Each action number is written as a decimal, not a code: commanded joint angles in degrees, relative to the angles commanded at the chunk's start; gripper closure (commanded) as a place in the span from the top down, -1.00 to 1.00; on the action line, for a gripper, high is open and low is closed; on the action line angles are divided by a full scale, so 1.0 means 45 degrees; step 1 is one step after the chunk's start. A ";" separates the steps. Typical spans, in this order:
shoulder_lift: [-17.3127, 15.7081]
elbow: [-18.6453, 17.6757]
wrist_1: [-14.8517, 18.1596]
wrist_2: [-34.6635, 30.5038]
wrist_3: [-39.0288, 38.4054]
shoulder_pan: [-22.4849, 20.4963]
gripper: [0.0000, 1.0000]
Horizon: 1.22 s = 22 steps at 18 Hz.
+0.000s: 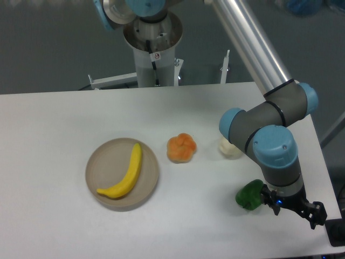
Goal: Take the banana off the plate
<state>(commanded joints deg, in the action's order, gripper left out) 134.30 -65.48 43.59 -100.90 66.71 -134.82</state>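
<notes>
On the white table (54, 124), left of centre, the plate (102, 162) sat flat with the banana (128, 172) lying in it, running from upper right to lower left, its lower tip near the plate's front-left rim. Banana was untouched, nothing near it. Just right of the plate, apart from it, was an orange lobed fruit (181, 148). Further right, a small pale cream object (227, 148) was partly hidden behind the arm's wrist joints. The gripper (310, 213) was at the table's front-right corner, well apart from the plate, pointing down and away from the camera; only dark hardware showed below the wrist, so I couldn't tell whether the fingers were spread or closed. A green object (249, 195) sat just left of the wrist in the image; couldn't tell whether it was touching it or not. Arm base stood behind the table's far edge.
</notes>
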 joint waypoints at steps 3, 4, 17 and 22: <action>-0.0019 -0.0020 0.0000 0.0019 -0.0040 0.0000 1.00; -0.0058 -0.0078 0.0000 0.0039 0.0037 -0.0019 1.00; -0.0039 -0.0156 0.0039 -0.0137 -0.0137 -0.0020 1.00; -0.0370 -0.0273 0.0175 -0.0078 -0.0312 0.0097 1.00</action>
<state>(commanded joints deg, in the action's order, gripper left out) 132.63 -66.71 44.38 -101.25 65.31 -134.39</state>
